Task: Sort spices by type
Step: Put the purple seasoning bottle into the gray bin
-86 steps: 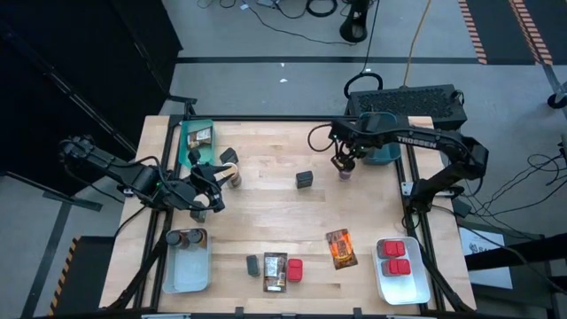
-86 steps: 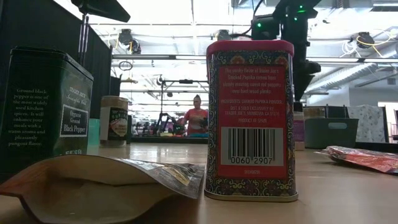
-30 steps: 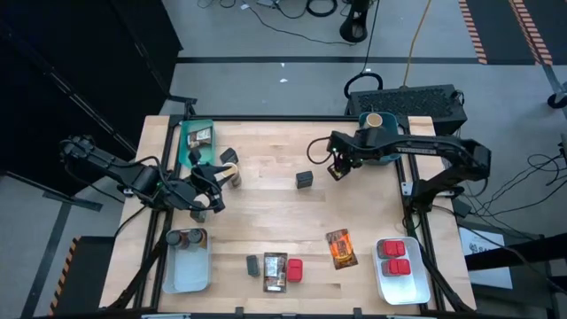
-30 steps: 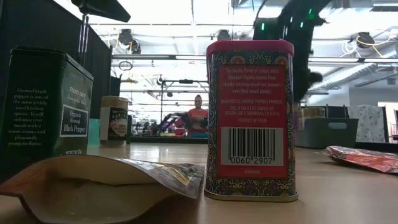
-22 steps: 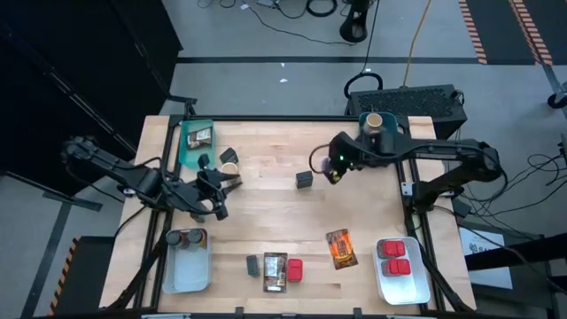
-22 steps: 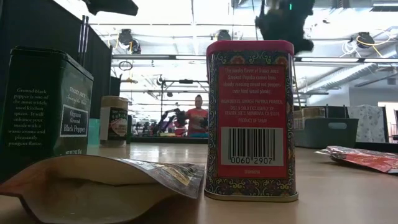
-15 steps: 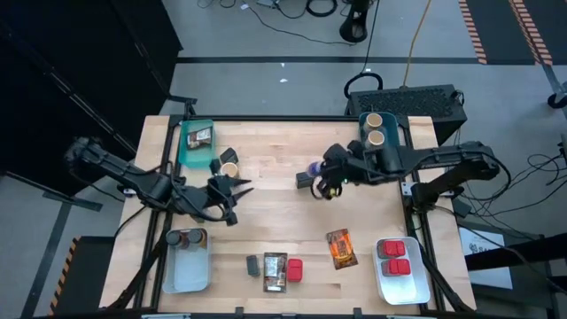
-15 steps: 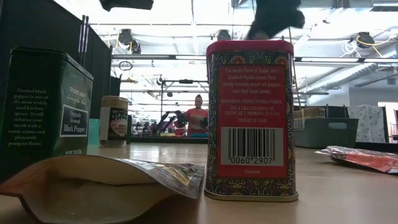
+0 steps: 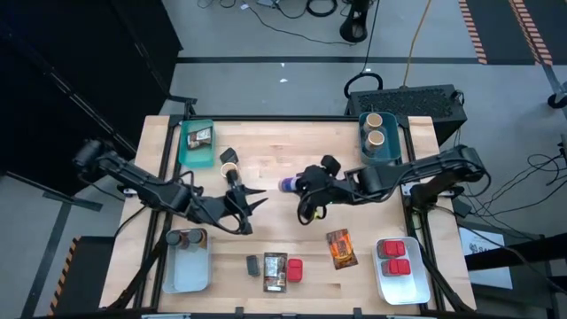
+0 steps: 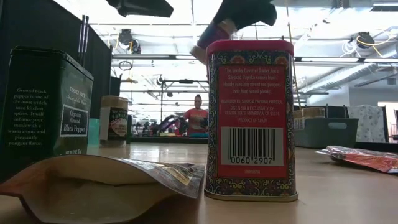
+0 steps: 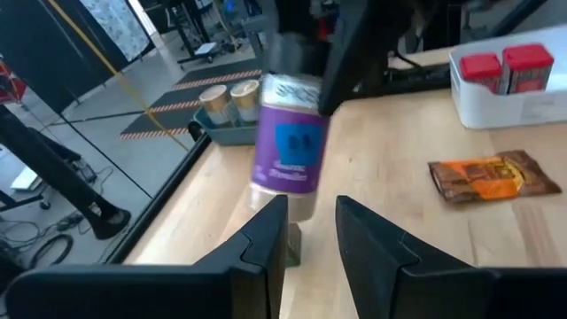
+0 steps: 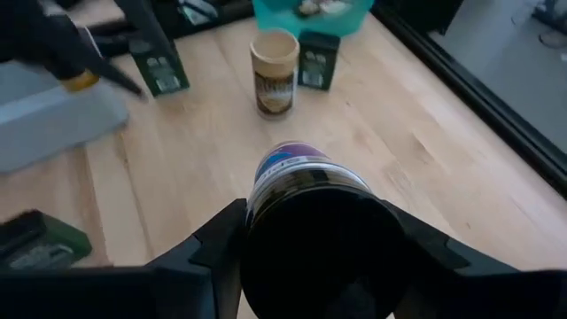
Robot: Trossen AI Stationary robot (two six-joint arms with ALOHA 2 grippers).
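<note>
Purple-label jar (image 9: 291,184) in right claw (image 9: 302,184).

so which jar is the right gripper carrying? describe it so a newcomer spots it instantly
Start at the wooden table seen from above and go to its middle, where the right gripper hangs. Between its fingers is a purple-labelled jar with a black lid, held off the wood. No other container here has a purple label.

Right end effector (image 9: 301,186) gripping, left end effector (image 9: 251,198) parted mid-table.
</note>
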